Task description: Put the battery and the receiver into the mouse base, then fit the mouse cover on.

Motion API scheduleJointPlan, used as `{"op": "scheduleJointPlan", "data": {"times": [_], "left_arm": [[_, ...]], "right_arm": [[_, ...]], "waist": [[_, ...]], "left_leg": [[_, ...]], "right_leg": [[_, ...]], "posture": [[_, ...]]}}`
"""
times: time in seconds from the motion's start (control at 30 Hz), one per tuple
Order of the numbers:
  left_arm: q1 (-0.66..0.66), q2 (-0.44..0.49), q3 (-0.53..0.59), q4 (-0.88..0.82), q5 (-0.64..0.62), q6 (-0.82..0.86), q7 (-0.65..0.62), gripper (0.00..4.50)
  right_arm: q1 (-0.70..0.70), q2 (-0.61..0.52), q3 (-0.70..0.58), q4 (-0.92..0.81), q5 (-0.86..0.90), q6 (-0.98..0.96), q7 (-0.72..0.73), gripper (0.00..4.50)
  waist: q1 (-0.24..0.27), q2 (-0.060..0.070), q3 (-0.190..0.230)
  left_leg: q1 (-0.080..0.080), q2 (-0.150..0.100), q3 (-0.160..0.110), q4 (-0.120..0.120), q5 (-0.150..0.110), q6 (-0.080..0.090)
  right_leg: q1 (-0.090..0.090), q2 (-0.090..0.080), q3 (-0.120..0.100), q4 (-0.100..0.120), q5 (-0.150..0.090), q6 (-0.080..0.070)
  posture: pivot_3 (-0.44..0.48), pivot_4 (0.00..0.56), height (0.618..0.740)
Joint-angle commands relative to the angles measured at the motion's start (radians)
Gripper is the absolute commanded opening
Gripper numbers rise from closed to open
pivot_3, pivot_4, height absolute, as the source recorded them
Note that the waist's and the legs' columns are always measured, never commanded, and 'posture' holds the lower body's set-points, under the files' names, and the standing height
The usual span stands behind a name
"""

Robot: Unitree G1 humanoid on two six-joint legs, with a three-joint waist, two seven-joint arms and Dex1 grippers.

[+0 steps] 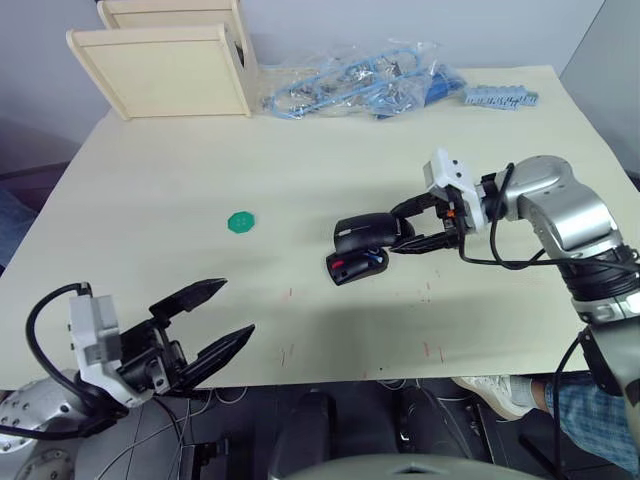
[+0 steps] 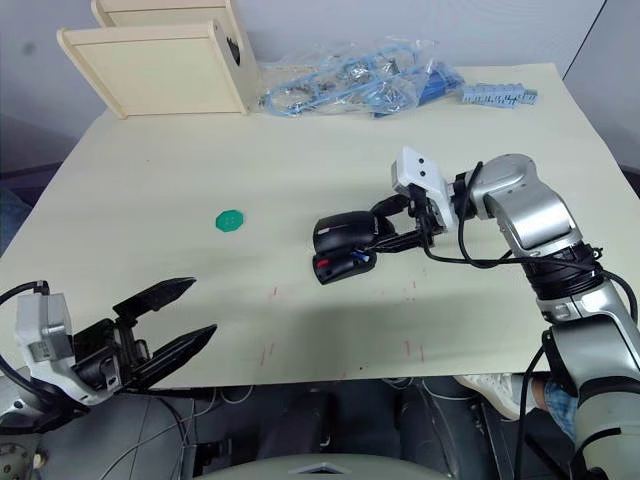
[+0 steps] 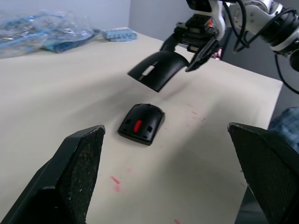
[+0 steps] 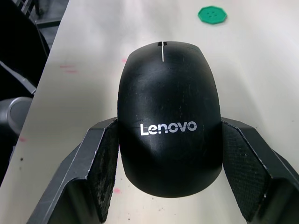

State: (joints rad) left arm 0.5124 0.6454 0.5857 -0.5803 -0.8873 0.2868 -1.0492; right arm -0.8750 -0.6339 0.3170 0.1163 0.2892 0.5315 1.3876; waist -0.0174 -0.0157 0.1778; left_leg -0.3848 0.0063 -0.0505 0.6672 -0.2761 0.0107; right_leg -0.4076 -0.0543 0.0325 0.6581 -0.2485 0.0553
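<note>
My right gripper (image 1: 398, 231) is shut on the mouse cover (image 1: 366, 232), a glossy black shell with white lettering (image 4: 168, 128), and holds it in the air. The cover hangs tilted just above and slightly behind the mouse base (image 1: 352, 268). The base is black with a red patch (image 3: 140, 125) and lies on the table. A bit of blue, the battery (image 1: 374, 259), shows inside the base under the cover's edge. The receiver is hidden. My left gripper (image 1: 236, 307) is open and holds nothing; it hovers at the table's front left edge, well away from the mouse.
A green octagonal disc (image 1: 241, 222) lies left of the mouse. A pale wooden box stands at the back left. A clear bag of blue parts (image 1: 350, 85) and a blue strip (image 1: 500, 97) lie along the back edge.
</note>
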Motion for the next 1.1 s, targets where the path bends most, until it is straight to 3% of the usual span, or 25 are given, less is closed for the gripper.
{"op": "scheduleJointPlan", "data": {"times": [0.03, 0.6, 1.1], "left_arm": [[0.006, 0.016, 0.034, -0.031, -0.023, 0.005, -0.002, 4.5], [-0.004, 0.053, 0.045, -0.011, -0.014, 0.015, -0.019, 4.5], [0.012, 0.052, 0.054, -0.012, -0.008, 0.009, -0.028, 4.5]], "right_arm": [[-0.029, 0.008, 0.005, 0.027, -0.02, -0.066, 0.036, 3.23], [-0.111, 0.157, 0.063, 0.31, -0.137, -0.278, 0.127, 3.23], [-0.153, 0.23, 0.06, 0.46, -0.204, -0.366, 0.149, 3.23]], "waist": [[0.0, 0.0, 0.0], [-0.003, 0.001, 0.0], [-0.007, 0.001, 0.001]], "left_leg": [[0.0, 0.0, 0.0, 0.0, 0.0, 0.0], [-0.001, 0.0, 0.0, 0.0, 0.0, 0.0], [-0.001, -0.001, 0.0, 0.0, 0.0, 0.0]], "right_leg": [[0.0, 0.0, 0.0, 0.0, 0.0, 0.0], [-0.001, 0.001, 0.0, 0.0, 0.001, -0.001], [-0.002, 0.001, 0.0, 0.001, 0.001, -0.001]], "posture": [[0.0, 0.15, 0.74], [0.0, 0.15, 0.74], [0.0, 0.15, 0.74]]}}
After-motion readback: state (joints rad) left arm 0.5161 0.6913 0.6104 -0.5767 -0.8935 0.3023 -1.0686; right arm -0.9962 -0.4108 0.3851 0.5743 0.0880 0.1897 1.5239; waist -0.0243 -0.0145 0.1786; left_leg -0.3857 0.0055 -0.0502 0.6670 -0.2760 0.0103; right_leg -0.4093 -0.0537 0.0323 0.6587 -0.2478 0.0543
